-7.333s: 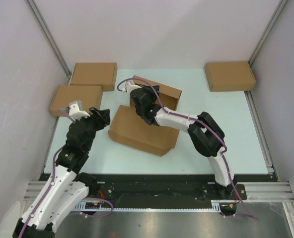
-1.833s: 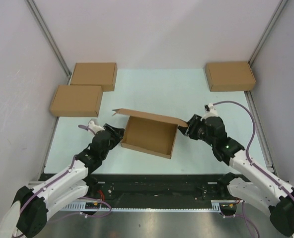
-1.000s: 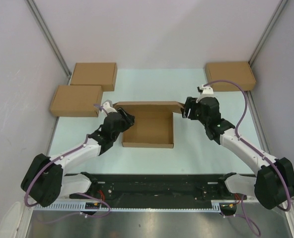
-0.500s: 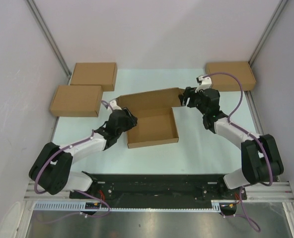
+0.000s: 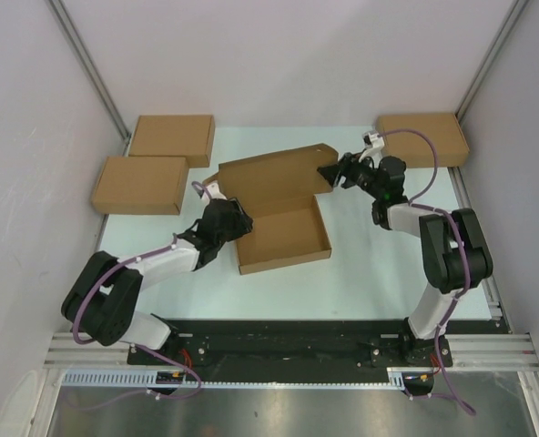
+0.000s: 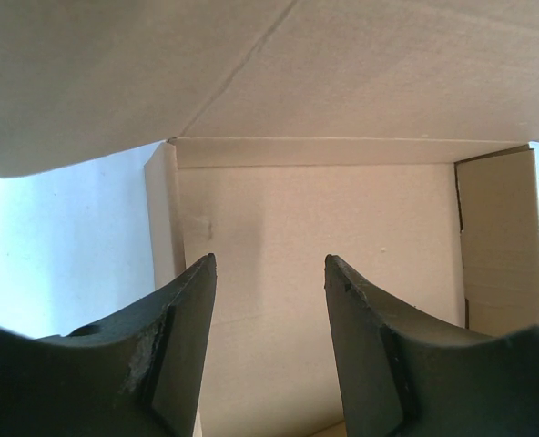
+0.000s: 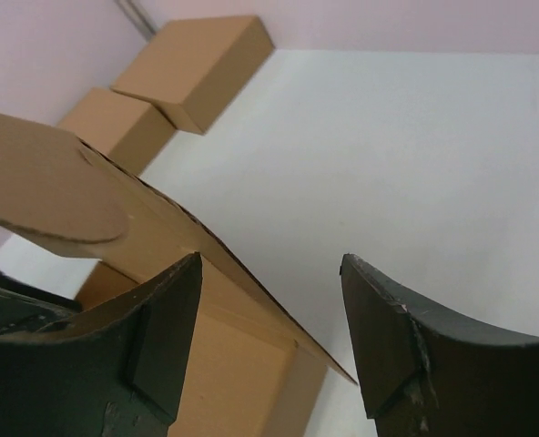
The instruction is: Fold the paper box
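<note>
The paper box (image 5: 283,241) lies mid-table as an open shallow tray, its lid (image 5: 269,177) tipped back toward the far side. At the tray's left wall sits my left gripper (image 5: 240,218). In the left wrist view that gripper (image 6: 269,259) is open over the box floor (image 6: 315,228), with the lid (image 6: 342,64) overhead. My right gripper (image 5: 329,173) is at the lid's right corner tab. In the right wrist view it (image 7: 269,259) is open, with the lid's edge (image 7: 251,305) running across the gap and the rounded tab (image 7: 51,191) to the left.
Two closed brown boxes (image 5: 171,139) (image 5: 140,184) lie at the back left, and a third (image 5: 422,139) at the back right near the right arm. The right wrist view shows the two left ones (image 7: 197,64) (image 7: 115,123). Walls close in on both sides.
The lid has tipped from upright to leaning back. The right gripper moved toward the far side with the lid's corner. The tray turned slightly, and the left arm reached further in.
</note>
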